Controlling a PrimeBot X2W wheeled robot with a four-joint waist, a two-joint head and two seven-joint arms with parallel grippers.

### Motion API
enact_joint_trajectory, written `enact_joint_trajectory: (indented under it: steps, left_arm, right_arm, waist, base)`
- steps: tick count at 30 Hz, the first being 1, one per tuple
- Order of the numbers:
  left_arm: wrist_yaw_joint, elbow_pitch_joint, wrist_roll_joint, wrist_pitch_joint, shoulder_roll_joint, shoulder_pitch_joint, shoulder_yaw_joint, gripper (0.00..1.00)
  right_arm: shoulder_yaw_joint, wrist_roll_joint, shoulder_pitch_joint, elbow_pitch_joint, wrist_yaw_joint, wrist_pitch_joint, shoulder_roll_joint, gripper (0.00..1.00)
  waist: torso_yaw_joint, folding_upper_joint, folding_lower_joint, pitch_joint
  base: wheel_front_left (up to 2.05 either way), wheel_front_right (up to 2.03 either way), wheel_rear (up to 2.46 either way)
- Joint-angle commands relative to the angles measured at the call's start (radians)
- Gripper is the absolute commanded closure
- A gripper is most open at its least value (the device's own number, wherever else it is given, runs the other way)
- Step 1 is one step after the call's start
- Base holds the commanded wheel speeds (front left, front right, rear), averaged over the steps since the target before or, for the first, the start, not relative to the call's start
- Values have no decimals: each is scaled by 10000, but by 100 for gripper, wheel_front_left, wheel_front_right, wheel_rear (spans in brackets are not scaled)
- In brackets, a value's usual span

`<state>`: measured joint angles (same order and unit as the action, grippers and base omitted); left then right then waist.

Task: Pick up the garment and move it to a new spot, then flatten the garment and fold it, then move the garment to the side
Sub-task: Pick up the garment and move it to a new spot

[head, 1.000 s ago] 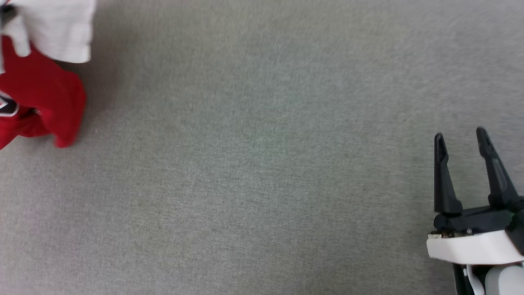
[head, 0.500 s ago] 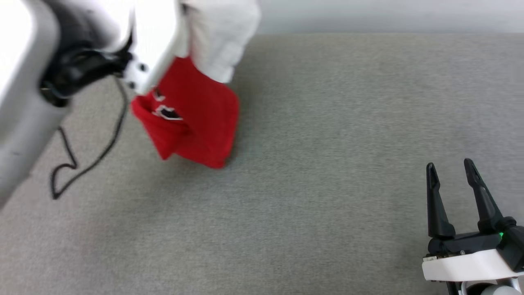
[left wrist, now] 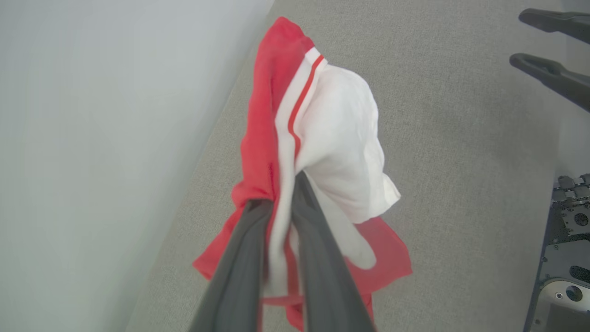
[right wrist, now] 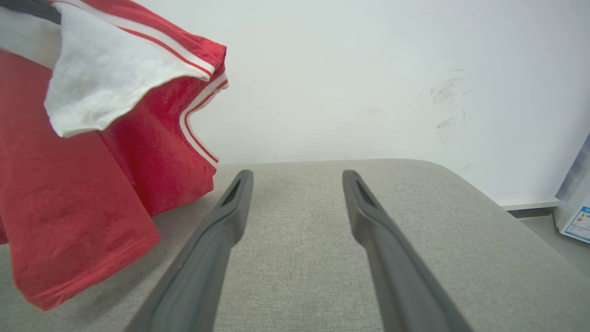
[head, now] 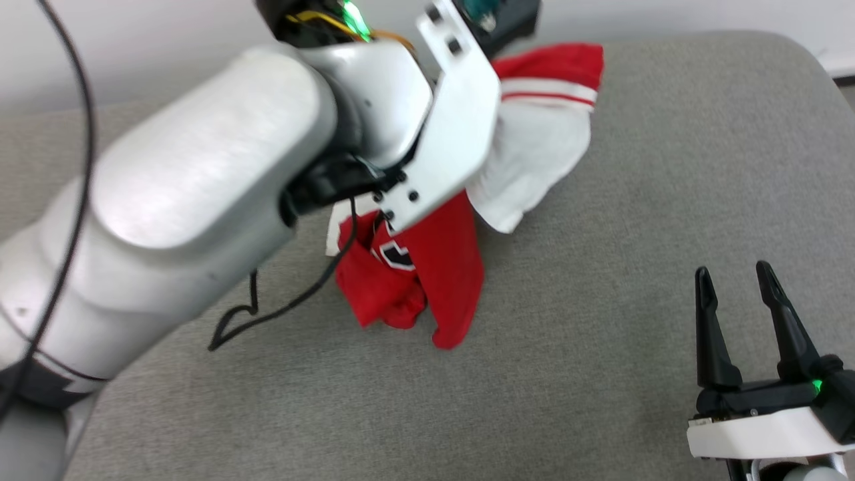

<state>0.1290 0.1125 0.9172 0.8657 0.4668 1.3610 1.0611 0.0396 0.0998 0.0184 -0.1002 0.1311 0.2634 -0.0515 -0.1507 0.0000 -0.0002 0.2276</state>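
The garment (head: 454, 267), a red jersey with a white sleeve and striped trim, hangs bunched from my left gripper (left wrist: 280, 191), which is shut on its white trim. Its lower red folds hang clear of the grey cushion (head: 601, 374). Part of a black, white-outlined letter shows on a fold. My left arm (head: 200, 180) crosses the head view and hides the gripper's fingers there. In the right wrist view the garment (right wrist: 69, 184) hangs at the left. My right gripper (head: 732, 268) stands open at the lower right, apart from the cloth, with nothing between its fingers (right wrist: 221, 230).
A pale wall (right wrist: 345, 69) rises directly behind the cushion. The cushion's back right corner (right wrist: 461, 180) is rounded, with floor and a white box (right wrist: 576, 203) beyond it. A black cable (head: 267, 314) droops from my left arm onto the cushion beside the garment.
The head camera has swung, so the whole picture shifted. My left arm and the hanging garment now sit in the middle of the view. The right gripper stays open.
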Motion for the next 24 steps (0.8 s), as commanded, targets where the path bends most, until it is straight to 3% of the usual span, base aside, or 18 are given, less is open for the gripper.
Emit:
enact_joint_trajectory:
  steps: [1,10,15,21,22,23,24]
  left_arm:
    - [-4,178,8,-171,-111,-171,226,100]
    - [-4,1321,38,-1091,-1141,-1235,2071,100]
    - [-4,1306,-464,-521,-1579,-2389,2205,100]
    - [-4,1064,-1071,-402,-1518,-2982,2223,100]
    - [-3,1065,-1093,-685,-1506,-2890,2208,69]
    - [-3,1043,-1168,-1046,-1531,-2735,2199,0]
    - [-3,1036,-1204,-1471,-1579,-2594,2193,0]
  right_arm:
    - [-27,98,-234,-58,-7,21,23,0]
    - [-150,301,-709,-111,-7,21,22,0]
    - [-178,340,-942,-105,-7,21,22,0]
    - [-72,302,-1042,0,-7,21,22,0]
    - [-63,271,-1008,19,-7,21,22,0]
    - [-54,241,-955,39,-7,22,22,0]
    - [-23,198,-879,69,-7,21,22,0]
  waist:
    - [-302,0,2,394]
    - [-729,0,2,1552]
    - [-789,0,2,1987]
    - [-688,0,2,2003]
    - [-642,0,2,1918]
    - [-590,0,2,1824]
    - [-515,0,2,1682]
  base:
    - [0,0,0]
    - [0,0,0]
    - [0,0,0]
    - [0,0,0]
    - [0,0,0]
    - [0,0,0]
    - [0,0,0]
